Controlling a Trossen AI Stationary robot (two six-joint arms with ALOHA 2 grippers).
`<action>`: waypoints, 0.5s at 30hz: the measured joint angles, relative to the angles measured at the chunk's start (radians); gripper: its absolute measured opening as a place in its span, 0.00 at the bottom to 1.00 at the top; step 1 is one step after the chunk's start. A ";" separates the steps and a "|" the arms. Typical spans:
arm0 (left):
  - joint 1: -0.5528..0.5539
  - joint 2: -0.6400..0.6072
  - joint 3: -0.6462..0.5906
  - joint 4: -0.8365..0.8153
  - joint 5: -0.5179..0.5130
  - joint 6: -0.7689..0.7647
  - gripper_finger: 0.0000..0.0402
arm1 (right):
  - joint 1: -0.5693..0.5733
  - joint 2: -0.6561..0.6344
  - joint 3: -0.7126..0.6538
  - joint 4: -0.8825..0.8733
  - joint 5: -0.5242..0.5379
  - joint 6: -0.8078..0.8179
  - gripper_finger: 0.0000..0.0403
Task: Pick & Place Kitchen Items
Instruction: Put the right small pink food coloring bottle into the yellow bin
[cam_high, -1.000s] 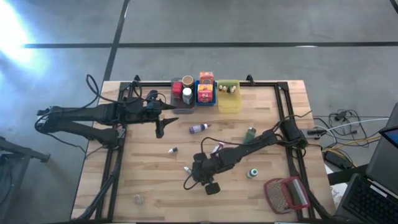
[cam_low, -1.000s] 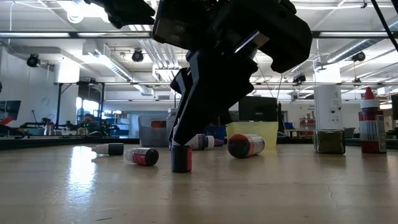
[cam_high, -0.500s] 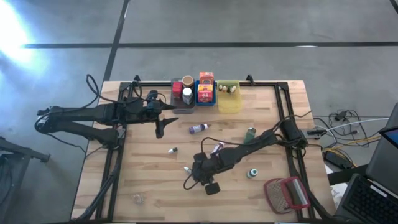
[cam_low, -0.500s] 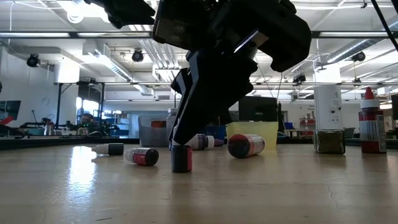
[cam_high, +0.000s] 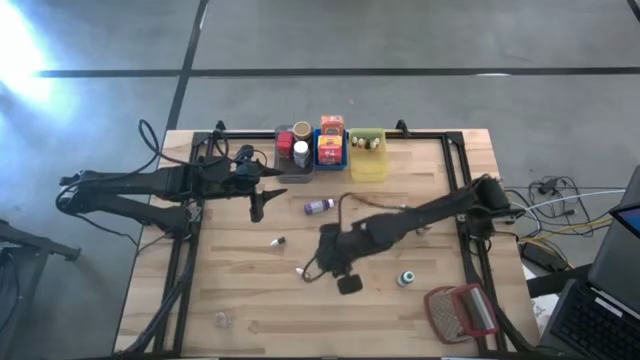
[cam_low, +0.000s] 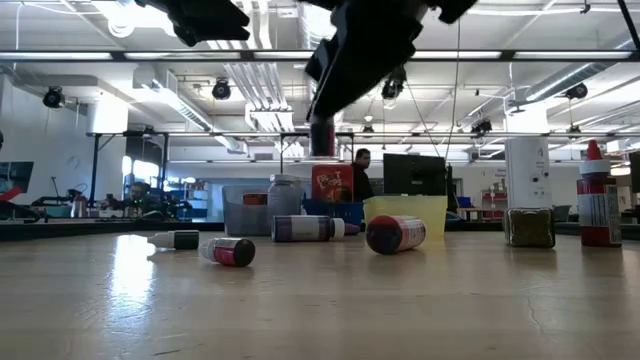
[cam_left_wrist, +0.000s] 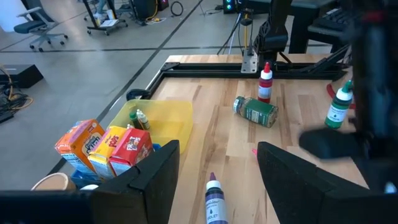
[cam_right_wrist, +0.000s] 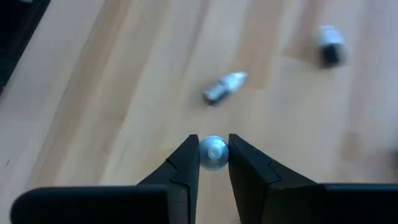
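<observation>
Landmark: the yellow bin at the far edge of the table; every place below is told from it.

Right end effector: well in front of the yellow bin, toward the table's middle, raised off the table; its two fingers are nearly closed and pinch a tiny bottle.

Tiny bottle: clamped between those fingers, its pale round cap showing in the right wrist view; in the low view it hangs as a small dark cylinder clear above the table.

Left end effector: well to the left of the yellow bin, over the table, fingers parted about half way and holding nothing.

Purple bottle: lying on its side just in front of the yellow bin, a little to its left.

Small white-capped bottles: one lies further forward and left of the bin, another beyond that, near the right arm.

Green-capped jar: well in front of the bin, slightly to its right.

Blue bin: touching the yellow bin's left side, holding orange and red boxes.

Grey bin: left of the blue bin, with jars in it.

Yellow bin contents: a few tiny bottles at its far end.

Red-framed mesh object: at the near right corner of the table, far from the bin.
</observation>
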 joint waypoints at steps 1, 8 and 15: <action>0.000 0.000 0.000 -0.001 0.000 0.000 0.55 | -0.011 -0.027 -0.007 -0.015 0.010 -0.001 0.15; 0.000 0.000 0.000 -0.007 0.000 0.000 0.55 | -0.114 -0.226 -0.103 -0.118 0.134 0.017 0.20; 0.000 0.000 0.000 -0.012 0.000 0.000 0.55 | -0.327 -0.453 -0.297 -0.092 0.139 0.050 0.16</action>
